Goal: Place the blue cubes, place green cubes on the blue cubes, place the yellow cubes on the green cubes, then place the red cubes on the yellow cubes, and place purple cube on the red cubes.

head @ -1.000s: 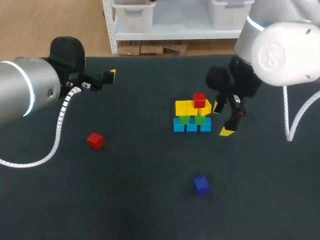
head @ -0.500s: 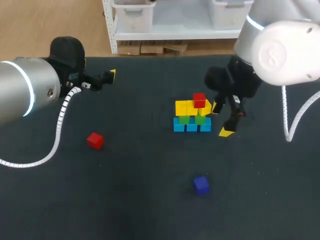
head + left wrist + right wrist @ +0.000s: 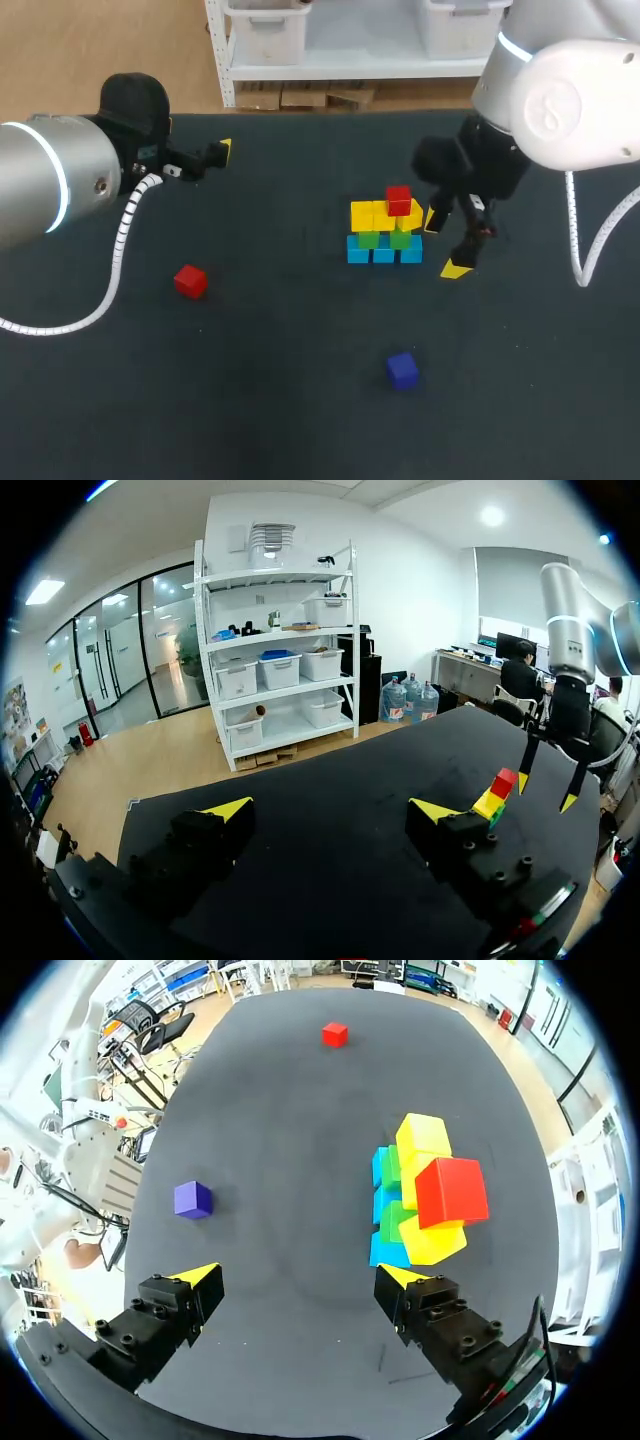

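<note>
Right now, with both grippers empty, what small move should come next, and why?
Probably lower the left gripper toward the loose red cube. It is open and empty, and that cube lies on its side of the table. The stack has only one red cube on top; the right gripper is open beside it.

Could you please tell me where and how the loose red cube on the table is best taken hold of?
Grip the loose red cube by two opposite side faces, coming straight down from above. It sits flat on the table with nothing beside it, so its parallel sides are free. The open left pincer looks nearer.
</note>
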Robot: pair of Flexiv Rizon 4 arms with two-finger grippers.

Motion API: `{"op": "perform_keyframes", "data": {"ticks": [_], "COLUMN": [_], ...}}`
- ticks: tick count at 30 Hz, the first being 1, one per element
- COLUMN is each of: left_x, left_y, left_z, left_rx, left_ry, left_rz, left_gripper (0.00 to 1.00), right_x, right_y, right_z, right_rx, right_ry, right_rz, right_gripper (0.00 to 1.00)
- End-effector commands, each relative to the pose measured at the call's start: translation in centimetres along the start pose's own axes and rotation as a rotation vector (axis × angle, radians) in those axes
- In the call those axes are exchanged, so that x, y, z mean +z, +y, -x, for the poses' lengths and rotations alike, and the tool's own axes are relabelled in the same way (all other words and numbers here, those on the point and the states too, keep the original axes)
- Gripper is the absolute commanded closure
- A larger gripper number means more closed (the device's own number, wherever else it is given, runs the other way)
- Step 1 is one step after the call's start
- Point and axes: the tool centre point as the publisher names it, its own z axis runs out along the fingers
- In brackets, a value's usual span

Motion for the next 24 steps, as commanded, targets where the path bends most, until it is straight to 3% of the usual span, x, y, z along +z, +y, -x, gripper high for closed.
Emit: {"op": "perform_keyframes", "data": {"ticks": [1, 24], "left_x": [0.0, 0.0], "left_y": [-0.2, -0.2], "left_z": [-0.2, -0.2], "left_rx": [-0.002, -0.002], "left_ry": [-0.009, -0.009], "left_rz": [0.01, 0.01], "left_gripper": [0.0, 0.0], "right_x": [0.0, -0.1], "right_y": [0.1, -1.6], "right_z": [0.1, -0.3], "right_rx": [-0.003, 0.031], "right_ry": [-0.002, 0.018], "right_rz": [0.001, -0.047], "right_gripper": [0.0, 0.0]}}
